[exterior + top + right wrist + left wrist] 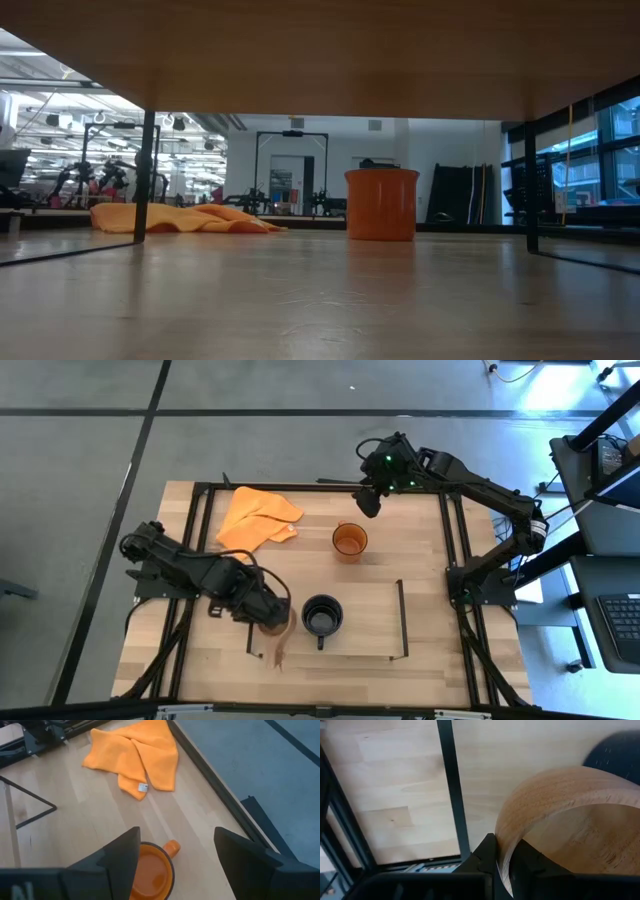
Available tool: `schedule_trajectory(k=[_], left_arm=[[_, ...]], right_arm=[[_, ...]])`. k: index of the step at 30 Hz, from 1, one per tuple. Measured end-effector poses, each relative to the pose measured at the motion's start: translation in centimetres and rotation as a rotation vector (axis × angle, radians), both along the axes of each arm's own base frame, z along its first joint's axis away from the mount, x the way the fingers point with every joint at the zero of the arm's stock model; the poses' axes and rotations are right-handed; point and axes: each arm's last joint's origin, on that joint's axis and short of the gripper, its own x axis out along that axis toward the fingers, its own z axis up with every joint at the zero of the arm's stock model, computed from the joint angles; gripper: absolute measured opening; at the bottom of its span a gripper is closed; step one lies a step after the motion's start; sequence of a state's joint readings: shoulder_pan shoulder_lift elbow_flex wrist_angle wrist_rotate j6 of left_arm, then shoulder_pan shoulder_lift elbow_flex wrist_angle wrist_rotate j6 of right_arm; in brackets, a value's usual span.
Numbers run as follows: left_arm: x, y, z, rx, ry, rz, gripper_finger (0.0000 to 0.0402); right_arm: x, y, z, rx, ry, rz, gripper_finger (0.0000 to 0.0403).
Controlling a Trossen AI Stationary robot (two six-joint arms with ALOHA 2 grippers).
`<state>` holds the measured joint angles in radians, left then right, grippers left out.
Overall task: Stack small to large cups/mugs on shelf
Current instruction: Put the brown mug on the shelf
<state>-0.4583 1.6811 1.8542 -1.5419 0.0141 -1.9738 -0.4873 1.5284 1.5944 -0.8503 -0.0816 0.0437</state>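
Observation:
My left gripper (271,617) is shut on the small tan wooden cup (555,805), at the left end of the shelf (365,632), whose thin black frame bar (451,785) runs beside the cup. The black mug (322,616) stands upright on the shelf just right of it, handle toward the near edge. Farther back, off the shelf, stands the translucent orange mug (349,541), also seen as the orange mug (152,872). My right gripper (368,501) hovers open at the far side of it, with its fingers (122,855) spread wide above the mug. My left gripper pinches the wooden cup's wall at the rim (506,845), one finger inside the cup and one finger (487,851) outside. The fingers come from above, pointing steeply down. Whether the cup's base is on the shelf does not show.
An orange cloth (255,518) lies crumpled at the far left of the table. The larger black outer frame (203,510) runs along the table's sides. Bare wood lies on the shelf right of the black mug.

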Motion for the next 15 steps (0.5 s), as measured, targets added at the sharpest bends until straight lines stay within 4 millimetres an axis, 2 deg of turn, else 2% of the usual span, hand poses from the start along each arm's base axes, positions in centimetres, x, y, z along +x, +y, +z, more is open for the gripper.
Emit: schedule_trajectory(k=[5, 11, 15], left_arm=[[0.5, 0.1, -0.4, 0.024, 0.005, 0.027, 0.0020], [2.0, -0.6, -2.5, 0.045, 0.095, -0.005, 0.0020], [2.2, 0.1, -2.6, 0.071, 0.096, -0.003, 0.0020]], right_arm=[[0.0, 0.0, 0.0, -0.011, 0.001, 0.009, 0.0255], [-0.4, 0.2, -0.3, 0.003, 0.057, 0.023, 0.0255], [-0.4, 0.2, -0.4, -0.005, 0.066, 0.037, 0.0255]])
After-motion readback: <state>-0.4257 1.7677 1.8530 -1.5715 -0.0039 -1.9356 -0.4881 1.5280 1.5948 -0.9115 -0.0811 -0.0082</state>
